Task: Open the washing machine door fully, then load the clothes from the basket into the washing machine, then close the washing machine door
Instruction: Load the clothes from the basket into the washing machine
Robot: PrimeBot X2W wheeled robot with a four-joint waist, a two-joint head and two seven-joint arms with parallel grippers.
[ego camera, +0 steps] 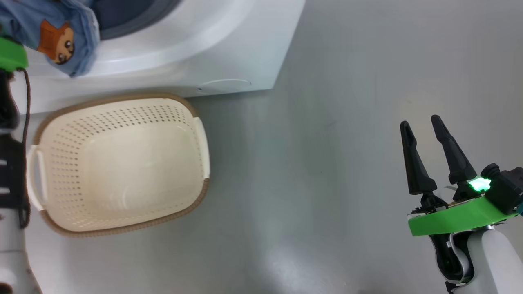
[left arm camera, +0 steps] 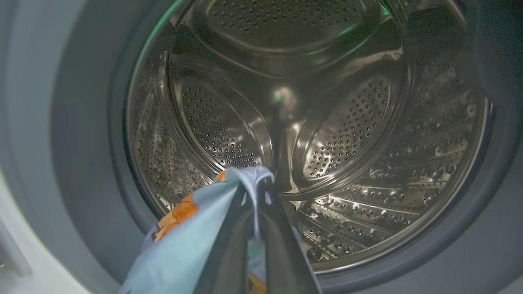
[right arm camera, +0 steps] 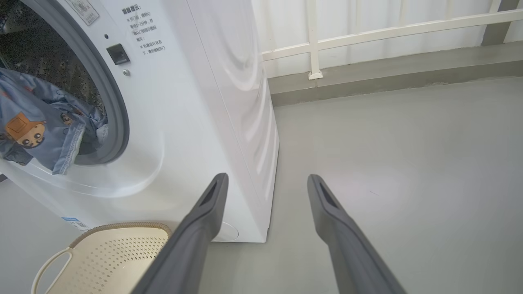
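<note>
Left end effector (left arm camera: 256, 185) clamped on blue soft garment with orange cartoon prints (left arm camera: 179, 253), held at mouth of steel perforated drum (left arm camera: 351, 134) of big white front-loading washing machine (right arm camera: 196, 122). Right end effector (ego camera: 421, 122) spread wide, holding nothing, above grey floor (ego camera: 327, 163), well apart from cream perforated plastic basket (ego camera: 61, 171).

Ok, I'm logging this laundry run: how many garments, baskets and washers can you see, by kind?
garment: 1
basket: 1
washer: 1
Total: 3
</note>
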